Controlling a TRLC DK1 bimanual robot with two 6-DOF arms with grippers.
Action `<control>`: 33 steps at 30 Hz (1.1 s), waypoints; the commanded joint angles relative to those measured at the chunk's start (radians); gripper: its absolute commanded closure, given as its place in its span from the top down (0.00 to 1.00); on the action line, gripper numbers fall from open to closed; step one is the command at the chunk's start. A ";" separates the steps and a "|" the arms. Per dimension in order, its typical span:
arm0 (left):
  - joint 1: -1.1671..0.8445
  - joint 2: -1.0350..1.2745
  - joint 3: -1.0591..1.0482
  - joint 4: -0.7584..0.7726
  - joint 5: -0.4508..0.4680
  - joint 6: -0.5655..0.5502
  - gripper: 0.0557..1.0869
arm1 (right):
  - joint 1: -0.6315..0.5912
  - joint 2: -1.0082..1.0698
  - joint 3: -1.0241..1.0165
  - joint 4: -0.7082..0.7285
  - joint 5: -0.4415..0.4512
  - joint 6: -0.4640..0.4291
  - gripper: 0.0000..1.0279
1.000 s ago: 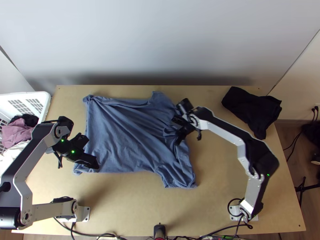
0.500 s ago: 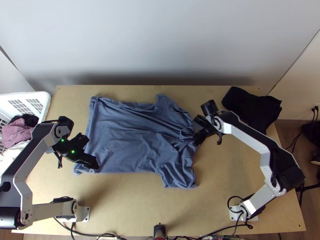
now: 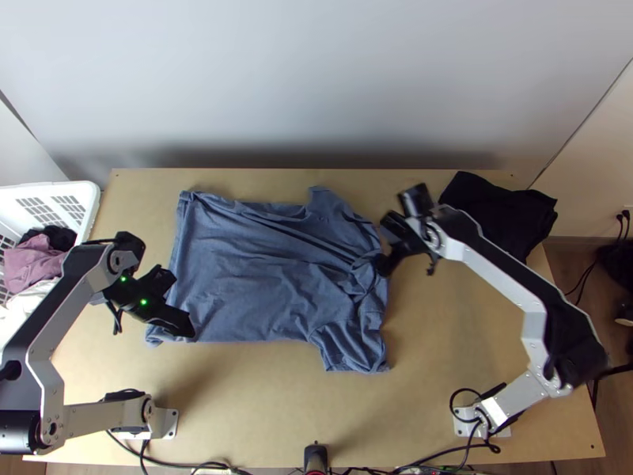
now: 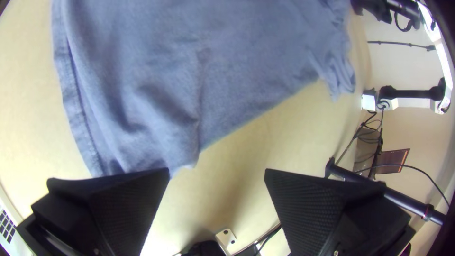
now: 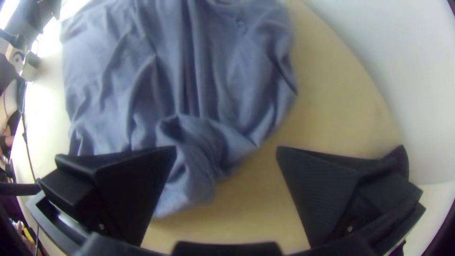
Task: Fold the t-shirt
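Right hand (image 3: pixel 383 264) wide open by t-shirt (image 3: pixel 245 273)

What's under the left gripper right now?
Below the open left gripper are a hem corner of the blue t-shirt and the table. One finger covers part of that corner; how the cloth lies beneath it can't be seen.
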 commanded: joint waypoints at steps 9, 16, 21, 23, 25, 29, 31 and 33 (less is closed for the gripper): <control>-0.040 0.026 0.055 0.014 0.019 -0.042 0.95 | 0.280 0.280 0.288 -0.090 -0.001 0.004 0.95; -0.034 0.029 0.049 0.020 0.021 -0.039 0.95 | 0.177 0.292 0.149 -0.077 -0.001 -0.020 0.95; -0.032 0.040 0.054 0.025 0.021 -0.031 0.95 | 0.028 0.227 0.086 -0.077 -0.002 -0.046 0.95; -0.029 0.042 0.055 0.025 0.019 -0.027 0.95 | -0.022 0.195 0.064 -0.079 -0.001 -0.055 0.95; -0.026 0.045 0.055 0.025 0.019 -0.024 0.95 | -0.068 0.168 0.048 -0.090 -0.002 -0.066 0.95; -0.025 0.045 0.055 0.023 0.019 -0.016 0.95 | -0.125 0.106 0.006 -0.094 -0.002 -0.077 0.95; -0.025 0.045 0.055 0.023 0.019 -0.016 0.95 | -0.136 0.080 -0.015 -0.096 -0.002 -0.080 0.95; -0.025 0.045 0.055 0.023 0.019 -0.016 0.95 | -0.143 0.053 -0.035 -0.099 -0.002 -0.085 0.95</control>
